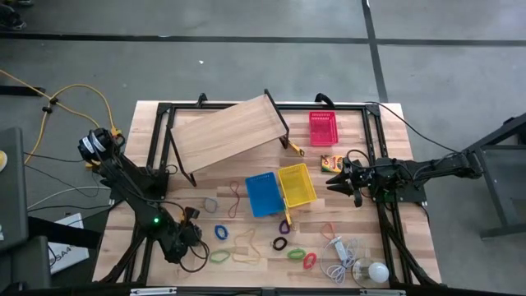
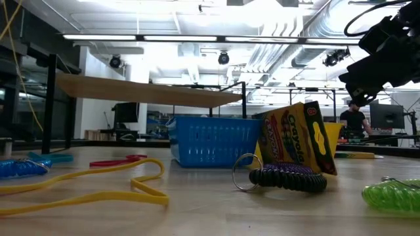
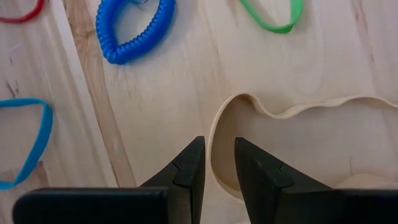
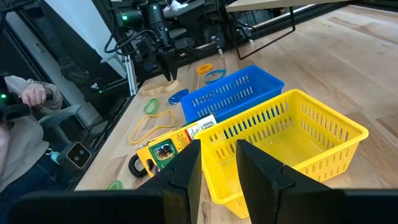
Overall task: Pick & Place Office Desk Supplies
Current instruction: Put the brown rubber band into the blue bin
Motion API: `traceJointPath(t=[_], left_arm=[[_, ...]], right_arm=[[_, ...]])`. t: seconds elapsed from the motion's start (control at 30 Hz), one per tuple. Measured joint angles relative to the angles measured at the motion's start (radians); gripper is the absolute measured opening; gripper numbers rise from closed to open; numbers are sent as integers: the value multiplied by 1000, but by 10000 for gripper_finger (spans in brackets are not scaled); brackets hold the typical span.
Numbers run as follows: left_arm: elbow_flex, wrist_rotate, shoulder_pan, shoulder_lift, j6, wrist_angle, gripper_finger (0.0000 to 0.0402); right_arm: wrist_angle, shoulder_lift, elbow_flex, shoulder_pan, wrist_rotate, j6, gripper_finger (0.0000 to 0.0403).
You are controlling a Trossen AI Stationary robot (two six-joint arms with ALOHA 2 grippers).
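Wooden planks make up the worktop (image 1: pixel 411 247), where the blue basket (image 1: pixel 262 194) and the yellow basket (image 1: pixel 297 184) stand touching side by side near the middle, and the red basket (image 1: pixel 322 128) sits well apart toward the far edge, beside the slanted wooden board (image 1: pixel 226 131) on black legs. One crayon box (image 1: pixel 331 162) lies near the yellow basket's far corner; in the low view another leans tilted at the baskets' near side, with a dark coiled loop (image 2: pixel 287 178) on a metal ring in front of it. The right tool (image 4: pixel 217 165) hangs above the worktop just beside the first crayon box (image 4: pixel 171 148) and the yellow basket (image 4: pixel 292 140), its fingers a narrow gap apart and holding nothing. The left tool (image 3: pixel 217 168) is at the near left part of the worktop, low over the bands, its fingers likewise slightly parted and empty, their tips over the curve of a tan band (image 3: pixel 273 115). Around it lie a blue coiled loop (image 3: pixel 134 31), a green band (image 3: pixel 273 17), a light blue band (image 3: pixel 25 140) and the edge of a red band (image 3: pixel 22 11). More loops are scattered along the near edge, and a white bulb (image 1: pixel 377 271) with its thin cord rests at the near right corner.
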Motion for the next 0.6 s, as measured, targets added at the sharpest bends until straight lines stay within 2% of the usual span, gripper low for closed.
traceJointPath(t=[0.6], left_arm=[[-1, 39, 9, 32, -54, -3, 81]], right_arm=[[0, 0, 0, 0, 0, 0, 89]])
